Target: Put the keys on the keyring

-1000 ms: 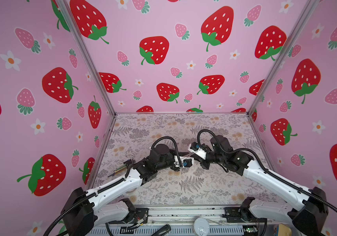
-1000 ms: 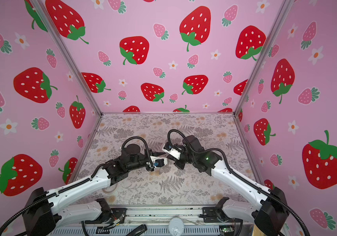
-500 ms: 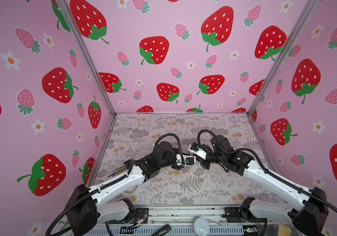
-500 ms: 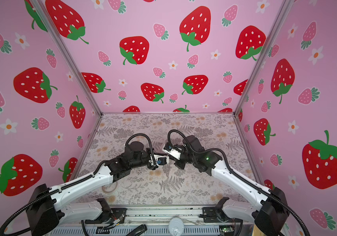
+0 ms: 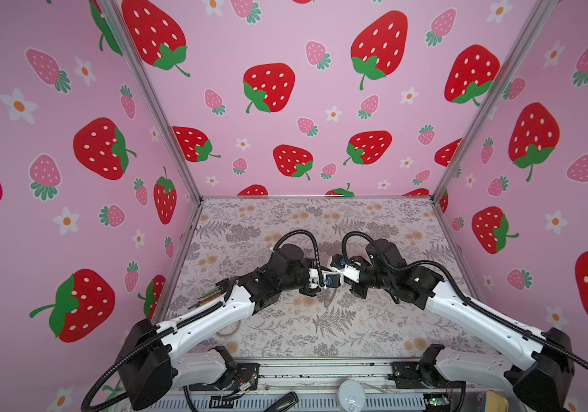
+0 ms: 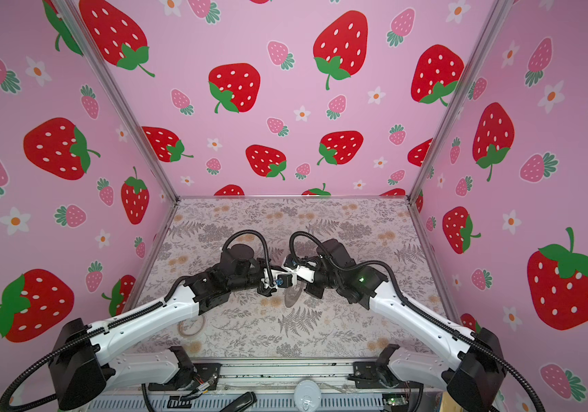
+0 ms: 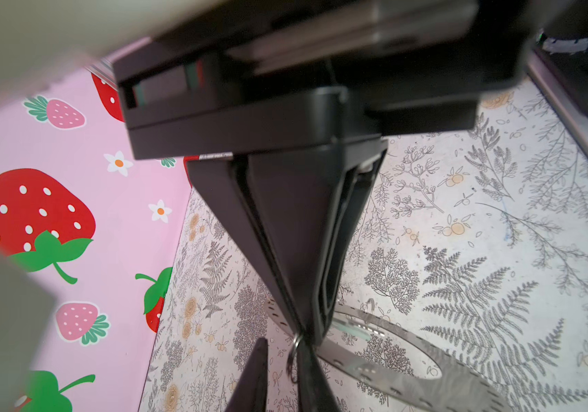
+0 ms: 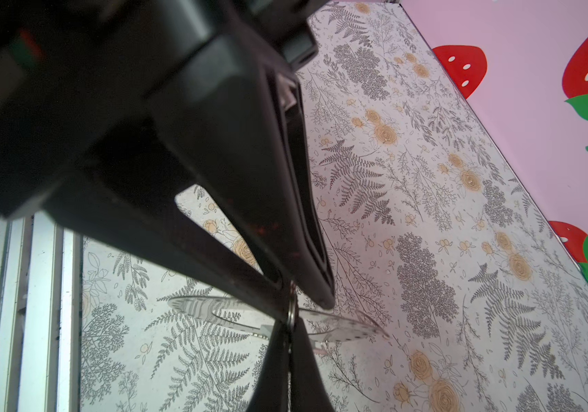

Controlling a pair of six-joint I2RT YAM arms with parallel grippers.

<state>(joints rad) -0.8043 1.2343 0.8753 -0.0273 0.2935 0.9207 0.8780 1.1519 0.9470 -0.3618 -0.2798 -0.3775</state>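
The keyring (image 5: 331, 299) (image 6: 292, 296) is a small silvery wire ring; from it hangs a flat grey disc with a wide band and tiny rim holes. The disc hangs in the air under both wrists, which hide the fingertips in both top views. My right gripper (image 8: 289, 323) is shut on the keyring (image 8: 291, 310), seen edge-on just above the disc (image 8: 196, 306). My left gripper (image 7: 282, 344) meets it tip to tip. Its jaws stand slightly apart, and the keyring (image 7: 293, 356) rests against one finger with a gap to the other. The disc hangs just beyond.
A translucent beige ring (image 5: 226, 330) (image 6: 190, 326) lies on the table under the left forearm, near the front left. A metal rail (image 8: 36, 285) runs along the table's front edge. Pink strawberry walls enclose the other three sides.
The left wrist has closed in on the right gripper's tips. The right arm has stayed still, shut on the keyring.
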